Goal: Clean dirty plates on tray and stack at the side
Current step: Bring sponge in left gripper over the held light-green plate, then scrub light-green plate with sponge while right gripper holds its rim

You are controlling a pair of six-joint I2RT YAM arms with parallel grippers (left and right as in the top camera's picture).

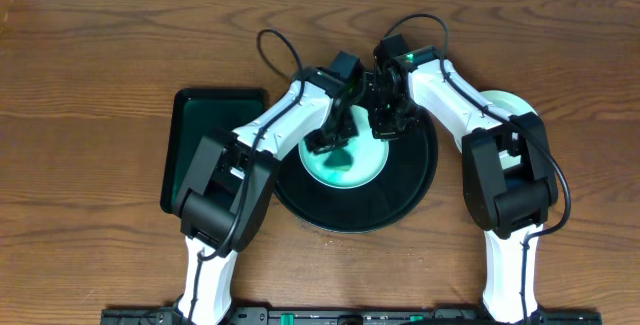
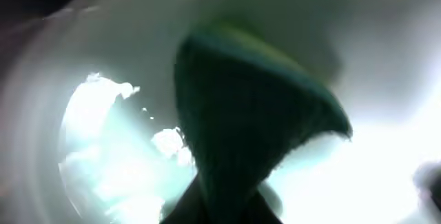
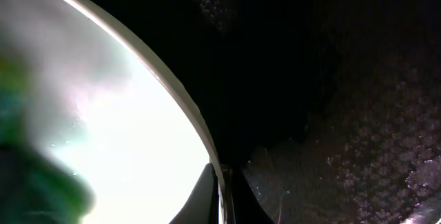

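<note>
A pale plate point(image 1: 350, 165) with a teal-green smear lies on the round black tray point(image 1: 410, 190). My left gripper point(image 1: 328, 143) is shut on a dark green sponge point(image 2: 255, 114) and presses it on the plate's inside point(image 2: 103, 148). My right gripper point(image 1: 385, 125) is shut on the plate's far right rim, with one finger on each side of the rim point(image 3: 219, 193). The plate's bright face point(image 3: 131, 155) and the tray's black floor point(image 3: 331, 114) show in the right wrist view. Another pale mint-green plate point(image 1: 508, 105) lies on the table to the right of the tray, partly hidden by my right arm.
A smaller rectangular black tray point(image 1: 205, 145) lies left of the round tray. Both arms reach in above the tray's far half. The wooden table point(image 1: 100, 85) extends to the left and to the back.
</note>
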